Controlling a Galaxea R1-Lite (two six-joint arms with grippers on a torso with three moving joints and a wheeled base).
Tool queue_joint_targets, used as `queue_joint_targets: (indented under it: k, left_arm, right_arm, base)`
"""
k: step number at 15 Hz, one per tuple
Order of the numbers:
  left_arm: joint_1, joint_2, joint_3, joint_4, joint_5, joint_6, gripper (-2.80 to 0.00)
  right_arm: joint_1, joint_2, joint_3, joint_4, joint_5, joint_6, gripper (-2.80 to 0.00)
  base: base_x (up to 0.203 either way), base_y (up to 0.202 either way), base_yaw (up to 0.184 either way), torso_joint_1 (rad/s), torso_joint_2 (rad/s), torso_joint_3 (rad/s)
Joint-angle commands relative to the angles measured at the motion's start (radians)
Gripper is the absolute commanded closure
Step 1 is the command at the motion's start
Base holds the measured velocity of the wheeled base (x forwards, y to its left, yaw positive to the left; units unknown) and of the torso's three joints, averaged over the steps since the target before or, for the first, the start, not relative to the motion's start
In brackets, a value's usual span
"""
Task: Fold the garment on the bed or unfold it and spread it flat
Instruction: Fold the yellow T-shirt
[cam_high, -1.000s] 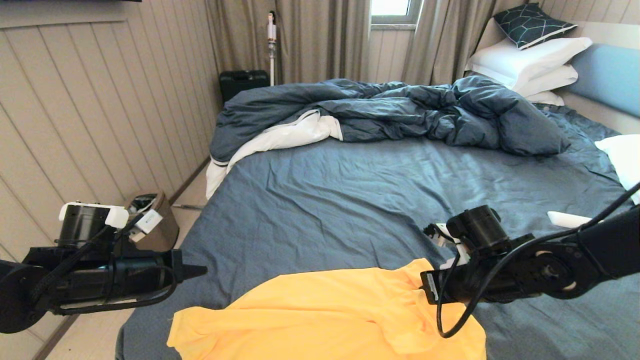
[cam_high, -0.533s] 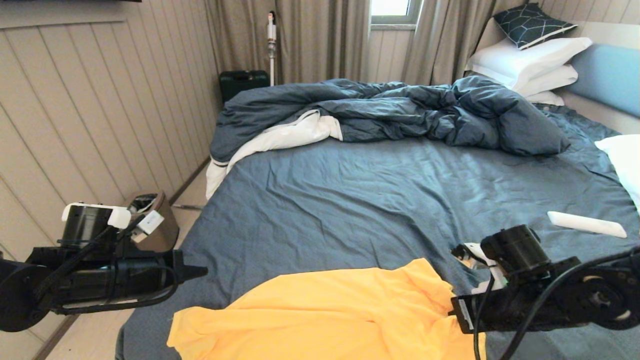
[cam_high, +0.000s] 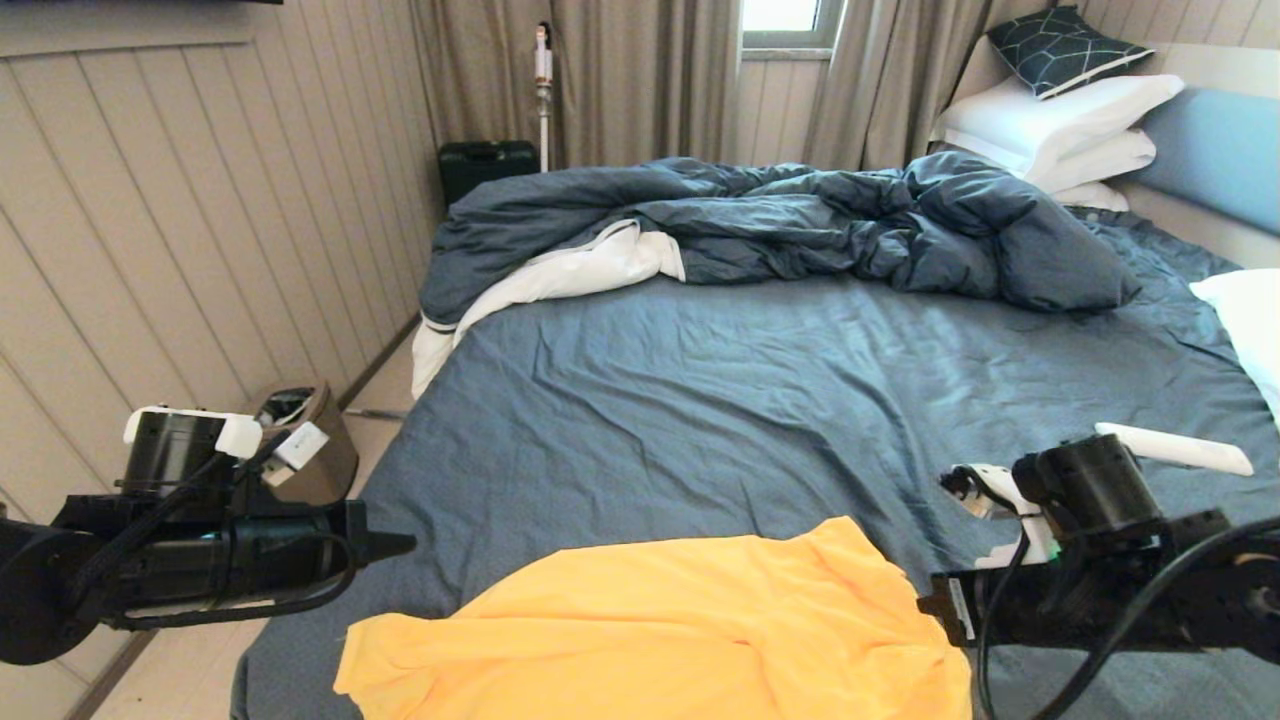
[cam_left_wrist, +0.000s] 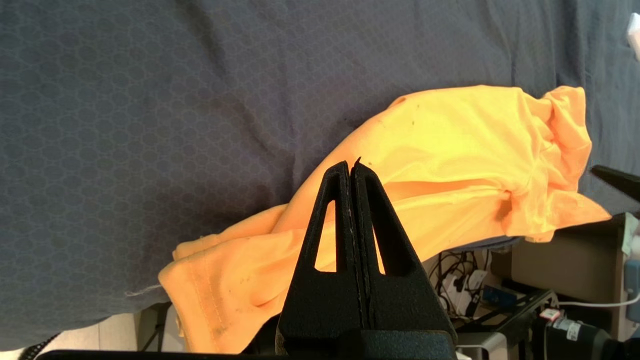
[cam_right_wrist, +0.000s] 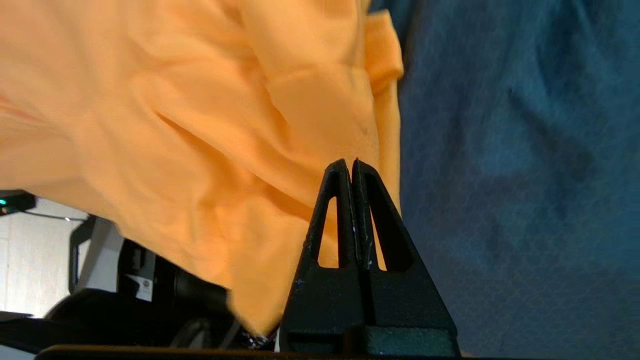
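We see a dark duvet (cam_high: 780, 225) bunched at the far side, with its white lining (cam_high: 570, 272) showing. White pillows (cam_high: 1060, 125) are stacked with a patterned cushion (cam_high: 1065, 48) on top. A bin (cam_high: 305, 440) stands near the wall, a black case (cam_high: 485, 165) beside the curtains (cam_high: 640, 80).

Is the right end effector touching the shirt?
Cannot tell. In the right wrist view the shut right end effector overlaps the shirt, with neither contact nor a gap plainly visible.

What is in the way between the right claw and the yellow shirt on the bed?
Nothing visible. The right claw, shut and empty, sits just off the yellow shirt at its right edge, with only bare sheet of the bed around it.
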Motion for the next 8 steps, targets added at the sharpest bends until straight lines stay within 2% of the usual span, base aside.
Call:
queue_joint_targets:
  k: [1, 5, 8]
  left_arm:
    - [-0.001, 0.001, 0.002, 0.001, -0.003, -0.003, 0.00]
    - [-0.002, -0.012, 0.003, 0.006, -0.003, -0.004, 0.00]
    - [-0.002, -0.039, 0.004, 0.009, -0.001, -0.006, 0.00]
  right_arm:
    - [0.009, -0.050, -0.004, 0.005, 0.005, 0.002, 0.00]
    - [0.076, -0.061, 0.033, 0.006, 0.007, 0.016, 0.00]
    - [0.060, -0.052, -0.009, 0.005, 0.008, 0.017, 0.00]
  base:
    - [0.000, 0.000, 0.000, 0.000, 0.00, 0.000]
    - [0.000, 0.000, 0.000, 0.000, 0.00, 0.000]
    - [0.000, 0.000, 0.000, 0.000, 0.00, 0.000]
